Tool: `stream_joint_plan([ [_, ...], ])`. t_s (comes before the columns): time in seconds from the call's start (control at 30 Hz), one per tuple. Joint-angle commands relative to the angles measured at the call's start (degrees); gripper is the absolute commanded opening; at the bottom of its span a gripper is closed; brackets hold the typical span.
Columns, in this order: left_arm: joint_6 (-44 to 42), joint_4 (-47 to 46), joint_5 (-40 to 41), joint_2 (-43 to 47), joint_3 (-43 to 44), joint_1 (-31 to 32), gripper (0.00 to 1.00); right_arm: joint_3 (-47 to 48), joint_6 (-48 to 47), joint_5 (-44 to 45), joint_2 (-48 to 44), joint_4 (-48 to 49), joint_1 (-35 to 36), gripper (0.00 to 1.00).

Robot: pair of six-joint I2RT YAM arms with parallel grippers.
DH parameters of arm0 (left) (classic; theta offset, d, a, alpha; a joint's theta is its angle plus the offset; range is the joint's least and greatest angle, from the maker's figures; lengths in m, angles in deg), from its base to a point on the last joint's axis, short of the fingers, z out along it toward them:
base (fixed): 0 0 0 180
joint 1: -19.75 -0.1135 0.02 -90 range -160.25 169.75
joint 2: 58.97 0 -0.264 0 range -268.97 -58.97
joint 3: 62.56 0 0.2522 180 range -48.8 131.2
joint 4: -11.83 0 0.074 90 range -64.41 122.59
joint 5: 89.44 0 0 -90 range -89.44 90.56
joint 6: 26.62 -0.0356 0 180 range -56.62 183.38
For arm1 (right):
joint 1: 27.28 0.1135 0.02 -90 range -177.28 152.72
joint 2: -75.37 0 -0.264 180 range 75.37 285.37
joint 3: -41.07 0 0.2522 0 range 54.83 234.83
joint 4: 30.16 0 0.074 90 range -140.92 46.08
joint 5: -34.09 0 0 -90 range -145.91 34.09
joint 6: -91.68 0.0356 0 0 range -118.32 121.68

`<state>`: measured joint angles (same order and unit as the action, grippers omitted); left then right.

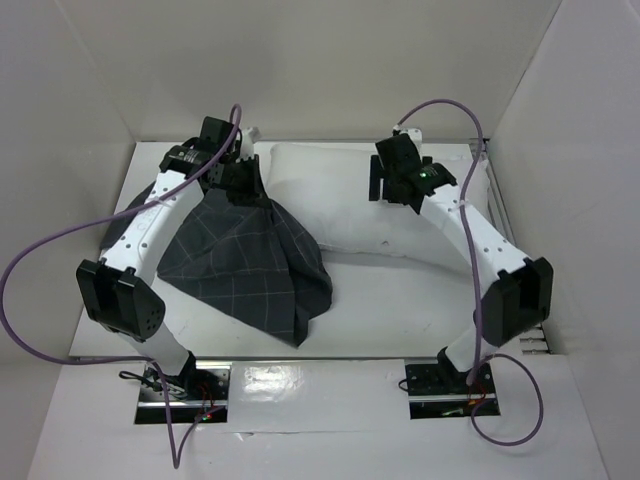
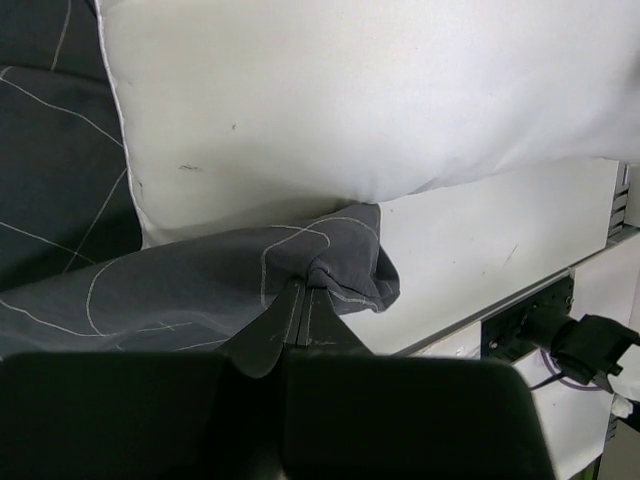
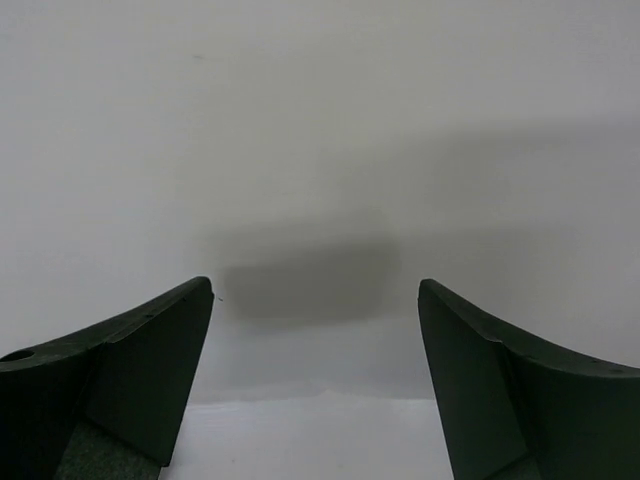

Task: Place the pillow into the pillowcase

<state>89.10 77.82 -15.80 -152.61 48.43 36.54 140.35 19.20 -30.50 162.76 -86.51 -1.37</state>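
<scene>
While the left pincer (image 2: 298, 305) pinches shut on a bunched fold of the pillowcase (image 1: 245, 260), touching the pillow (image 1: 345, 205) lying far across the counter (image 1: 390, 310), the right pincer (image 3: 315, 295) hangs wide open, empty, above. It'd best grab the opposite edge and spread that mouth!

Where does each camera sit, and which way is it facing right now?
Top external: above and behind the bases, looking down on pillow, pillowcase, both arms.
Left wrist: looks past the left tool, shut on a pillowcase fold, toward the pillow.
Right wrist: looks past the open right tool at plain white surface.
Shared: top and left wrist both show pillow and pillowcase.
</scene>
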Motion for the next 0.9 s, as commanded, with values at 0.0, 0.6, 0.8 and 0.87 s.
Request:
stream_joint_plan([
  [0.0,-0.05,-1.87,0.19,0.04,0.77,-0.54,0.0,1.32,4.19,5.1,5.32,-4.35,-4.01,0.91],
  [0.6,-2.34,-0.72,0.19,2.67,0.24,-4.66,0.0,-26.45,18.18,3.42,-22.6,-2.84,-12.02,0.0],
  [0.8,-2.86,-0.72,0.28,3.73,-0.29,-6.51,0.0,-21.01,10.97,-9.65,-21.21,0.82,-3.72,0.63],
  [0.87,-2.86,-0.72,-0.42,4.34,-0.9,-6.51,0.0,-20.3,9.73,-12.39,-21.21,6.01,0.96,0.73],
])
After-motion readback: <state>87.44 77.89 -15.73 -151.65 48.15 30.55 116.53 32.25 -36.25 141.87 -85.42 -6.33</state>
